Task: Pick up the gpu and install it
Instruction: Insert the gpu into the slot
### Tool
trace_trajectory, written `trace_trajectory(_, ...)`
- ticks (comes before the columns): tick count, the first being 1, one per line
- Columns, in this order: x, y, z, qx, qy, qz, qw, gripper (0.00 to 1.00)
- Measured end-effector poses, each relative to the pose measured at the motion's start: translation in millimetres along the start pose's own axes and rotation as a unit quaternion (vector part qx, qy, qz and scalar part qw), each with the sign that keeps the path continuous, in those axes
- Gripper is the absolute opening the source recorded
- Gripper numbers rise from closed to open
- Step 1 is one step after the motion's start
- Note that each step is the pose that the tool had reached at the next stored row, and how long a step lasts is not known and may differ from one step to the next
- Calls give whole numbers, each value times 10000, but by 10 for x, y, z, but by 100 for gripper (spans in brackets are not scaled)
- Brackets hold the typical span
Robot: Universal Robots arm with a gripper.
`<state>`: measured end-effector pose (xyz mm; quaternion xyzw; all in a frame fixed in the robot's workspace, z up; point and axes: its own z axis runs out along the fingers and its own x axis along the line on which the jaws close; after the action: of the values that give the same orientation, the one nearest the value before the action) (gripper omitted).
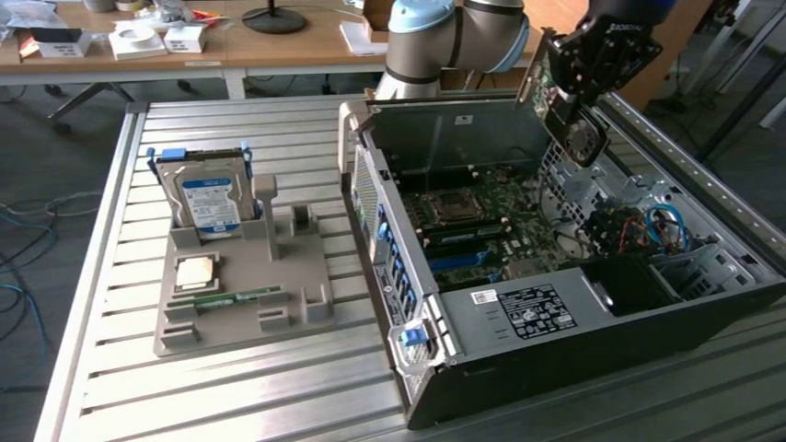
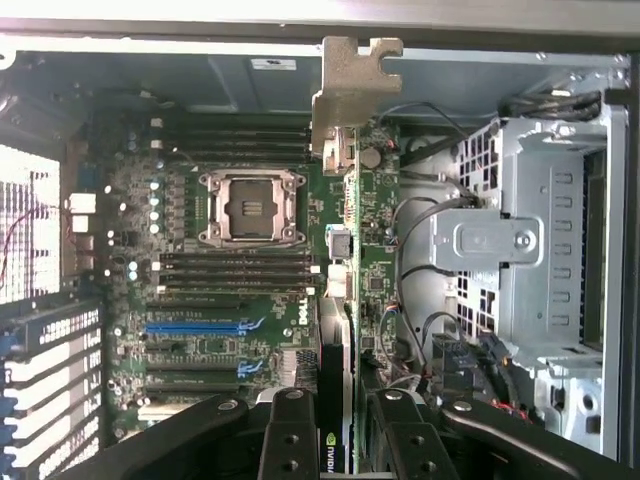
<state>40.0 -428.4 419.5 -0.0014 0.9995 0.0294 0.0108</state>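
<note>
The gpu point(image 1: 580, 138) hangs on edge in the hand point(image 1: 577, 97), above the open computer case point(image 1: 516, 313) lying on the tabletop point(image 1: 246, 387).

The hand's fingers point(image 2: 288, 435) are partly closed and clamp the card's two flat faces, one on each side. In the wrist view the gpu point(image 2: 338, 380) is seen edge-on over the motherboard point(image 2: 200, 290). Its long axis runs straight away from the fingers, and its silver bracket point(image 2: 355, 85) leads at the far end, pointing toward the case wall beyond the CPU socket point(image 2: 250, 205). That axis crosses the blue expansion slots point(image 2: 195, 326) at about a right angle.
</note>
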Motion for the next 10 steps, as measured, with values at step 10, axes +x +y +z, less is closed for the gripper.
trace_trajectory(10,1,-1,11,21,41,-698,9976,26)
